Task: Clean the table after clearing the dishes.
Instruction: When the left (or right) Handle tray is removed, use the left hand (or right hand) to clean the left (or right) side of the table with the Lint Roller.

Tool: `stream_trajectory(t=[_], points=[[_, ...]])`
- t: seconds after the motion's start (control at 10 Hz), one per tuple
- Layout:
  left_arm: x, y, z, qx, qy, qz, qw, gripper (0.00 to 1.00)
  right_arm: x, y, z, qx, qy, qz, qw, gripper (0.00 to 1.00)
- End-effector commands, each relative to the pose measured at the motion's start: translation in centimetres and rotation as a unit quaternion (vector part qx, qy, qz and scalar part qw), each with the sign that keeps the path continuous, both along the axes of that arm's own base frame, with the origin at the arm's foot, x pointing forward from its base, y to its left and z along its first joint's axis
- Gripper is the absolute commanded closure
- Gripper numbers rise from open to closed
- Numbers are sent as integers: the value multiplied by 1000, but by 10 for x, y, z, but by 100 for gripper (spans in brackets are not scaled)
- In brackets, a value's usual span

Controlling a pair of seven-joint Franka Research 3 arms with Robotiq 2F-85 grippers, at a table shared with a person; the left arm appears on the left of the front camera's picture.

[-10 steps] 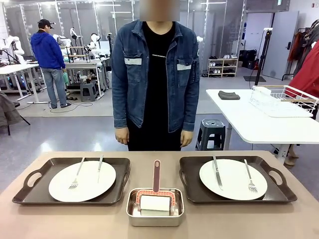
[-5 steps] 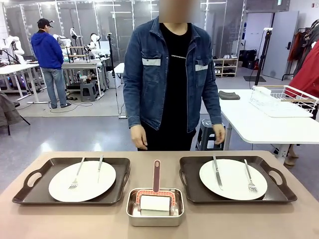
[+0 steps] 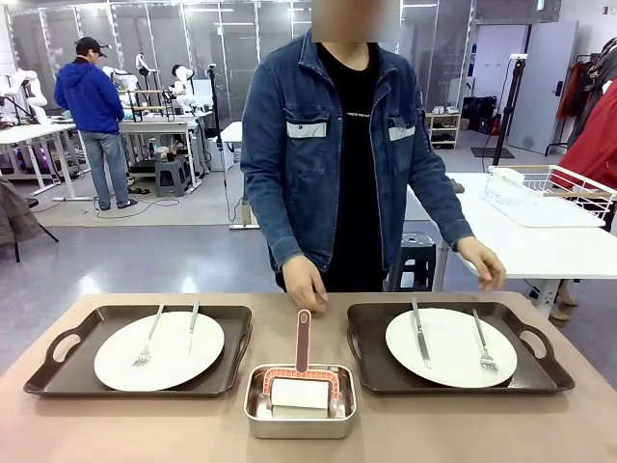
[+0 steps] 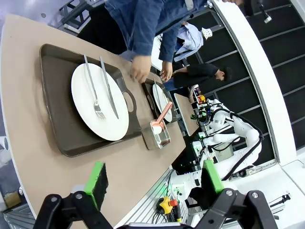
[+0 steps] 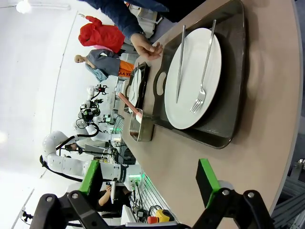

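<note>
Matte tan table (image 3: 125,429), glossy white plates (image 3: 159,350), shiny steel pan (image 3: 300,422)

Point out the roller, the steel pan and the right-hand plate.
roller (image 3: 303,338): front view, pink handle.
steel pan (image 3: 300,426): front view, near wall.
right-hand plate (image 3: 450,352): front view, bare middle.

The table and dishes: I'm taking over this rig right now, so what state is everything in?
Left gripper: open, holding nothing. Right gripper: open, holding nothing.
Dishes: the left tray with the left plate and the right tray with the right plate are both on the table. The steel pan holding the roller sits between them at the near edge.
The person's one hand and other hand are at the right tray's far side; I cannot tell if they touch it.
Done: nothing cleared.
Left: remove both trays, then clean the table.
</note>
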State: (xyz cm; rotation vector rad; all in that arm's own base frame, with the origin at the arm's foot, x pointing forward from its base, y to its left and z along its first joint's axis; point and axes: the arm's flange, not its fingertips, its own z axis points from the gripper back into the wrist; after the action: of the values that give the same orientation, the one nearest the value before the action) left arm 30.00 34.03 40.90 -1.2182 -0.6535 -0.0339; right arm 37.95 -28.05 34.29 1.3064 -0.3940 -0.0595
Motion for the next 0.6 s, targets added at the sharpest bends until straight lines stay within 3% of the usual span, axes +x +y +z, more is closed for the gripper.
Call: stream_trajectory(t=[0.0, 0.5], points=[[-4, 1, 1, -1, 0, -1, 1000, 0, -2, 0, 3, 5, -2, 2, 1000, 0], [-4, 1, 1, -1, 0, -1, 1000, 0, -2, 0, 3, 5, -2, 2, 1000, 0]])
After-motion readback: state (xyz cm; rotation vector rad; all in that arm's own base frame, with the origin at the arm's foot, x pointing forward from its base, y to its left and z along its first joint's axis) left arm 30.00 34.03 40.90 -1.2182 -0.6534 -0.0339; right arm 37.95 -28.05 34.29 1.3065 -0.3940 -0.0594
